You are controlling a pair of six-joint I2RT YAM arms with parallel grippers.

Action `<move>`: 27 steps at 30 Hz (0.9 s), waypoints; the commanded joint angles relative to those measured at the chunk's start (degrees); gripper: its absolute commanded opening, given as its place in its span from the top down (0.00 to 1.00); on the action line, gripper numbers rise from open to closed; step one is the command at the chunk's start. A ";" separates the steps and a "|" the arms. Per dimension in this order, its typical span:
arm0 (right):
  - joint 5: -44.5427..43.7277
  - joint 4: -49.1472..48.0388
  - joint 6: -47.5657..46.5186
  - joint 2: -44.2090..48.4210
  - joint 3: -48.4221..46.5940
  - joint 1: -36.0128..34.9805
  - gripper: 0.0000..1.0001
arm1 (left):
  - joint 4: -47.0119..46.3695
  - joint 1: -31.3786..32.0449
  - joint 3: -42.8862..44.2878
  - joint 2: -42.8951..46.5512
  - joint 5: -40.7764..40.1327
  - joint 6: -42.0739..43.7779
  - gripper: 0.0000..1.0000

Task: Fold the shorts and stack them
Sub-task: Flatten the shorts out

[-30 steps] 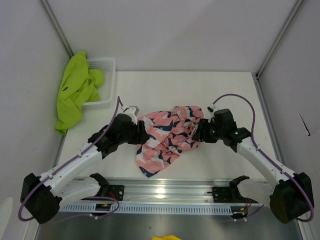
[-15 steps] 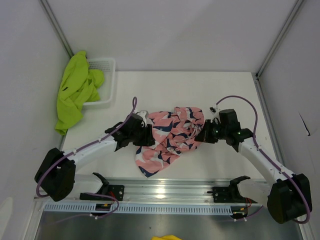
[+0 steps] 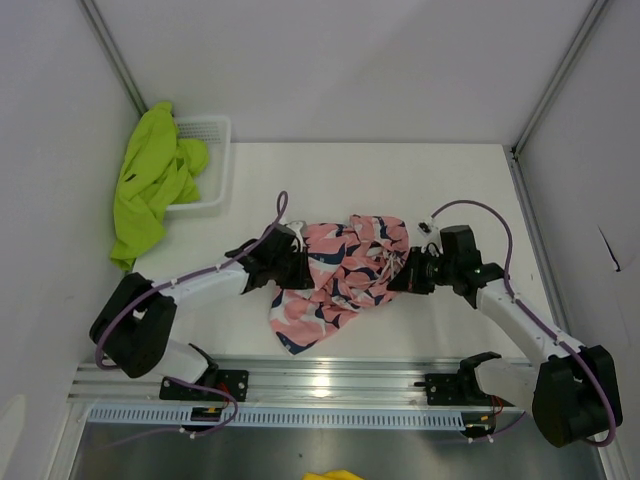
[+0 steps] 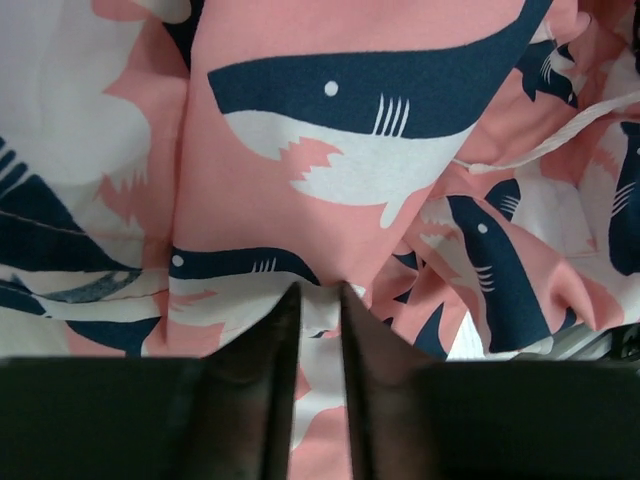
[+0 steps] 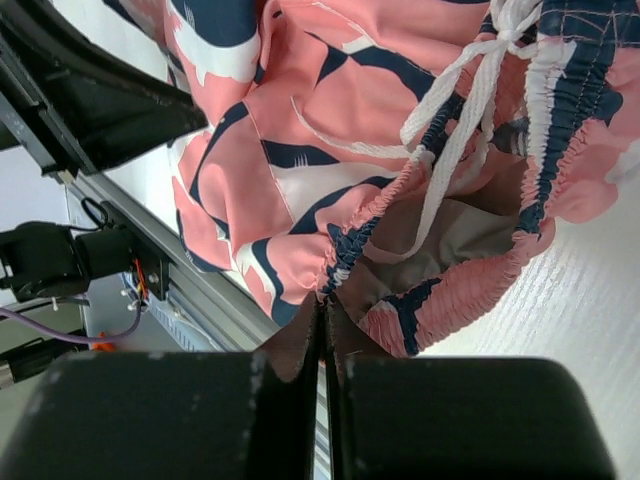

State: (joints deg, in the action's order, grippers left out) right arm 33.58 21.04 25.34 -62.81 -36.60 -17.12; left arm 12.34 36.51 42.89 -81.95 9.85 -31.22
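Top external: high at the near edge, looking down on whole desk | wrists: close in, facing across | shared: pink shorts

The pink shorts have dark blue and white sharks on them and lie crumpled in the middle of the table, with their white string loose. The plain green shorts hang limp over the white basket at the far left.

The white table carried crumpled pink shark-print shorts at frame centre and a white mesh basket at upper left, lime green shorts draped over it.
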 commanded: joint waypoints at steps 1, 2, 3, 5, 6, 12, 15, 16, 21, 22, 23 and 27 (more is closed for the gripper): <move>2.89 -2.49 0.41 0.31 0.74 0.42 1.00 | -2.85 0.23 2.81 -0.75 1.14 -0.51 0.81; 2.80 -2.49 0.58 0.49 0.74 0.43 1.00 | -2.50 0.23 3.16 -1.27 0.70 -0.33 0.87; 2.80 -2.49 0.76 0.84 0.74 0.60 1.00 | -2.06 0.23 3.86 -1.45 -0.26 -0.07 0.89; 2.98 -2.23 0.85 1.28 0.48 0.86 1.00 | -1.18 0.23 4.65 -2.24 -0.36 0.46 1.00; 2.98 -2.05 0.67 1.46 0.39 1.04 1.00 | -1.09 0.23 4.92 -2.33 0.08 0.55 1.00; 3.16 -1.88 0.58 1.72 0.65 2.01 1.00 | 1.28 0.31 4.31 2.57 -1.33 2.74 0.83; 3.24 -1.88 0.41 1.63 0.65 2.27 1.00 | 2.68 1.98 2.12 7.14 -4.64 5.82 0.21; 3.24 -1.88 0.41 1.72 0.65 2.27 1.00 | 3.65 2.42 1.67 10.03 -5.97 6.95 0.02; 3.16 -2.49 0.85 1.20 0.39 2.45 1.00 | 5.85 4.26 0.78 12.43 -9.76 8.99 0.01; 3.07 -2.58 1.02 1.19 0.30 2.45 1.00 | 6.38 4.70 0.79 12.08 -11.76 9.33 0.01; 3.07 -2.67 1.29 1.11 0.30 2.45 1.00 | 6.56 5.67 1.05 11.12 -12.82 9.42 0.01; 3.33 -2.84 1.82 1.28 -0.05 2.45 0.99 | 7.61 7.43 3.42 6.90 -16.77 10.21 0.01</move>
State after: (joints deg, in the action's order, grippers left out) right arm 35.48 20.10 26.30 -62.35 -35.97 -14.96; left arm 17.96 42.33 44.27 -72.18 -1.54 -23.40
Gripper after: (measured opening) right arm 0.009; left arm 0.990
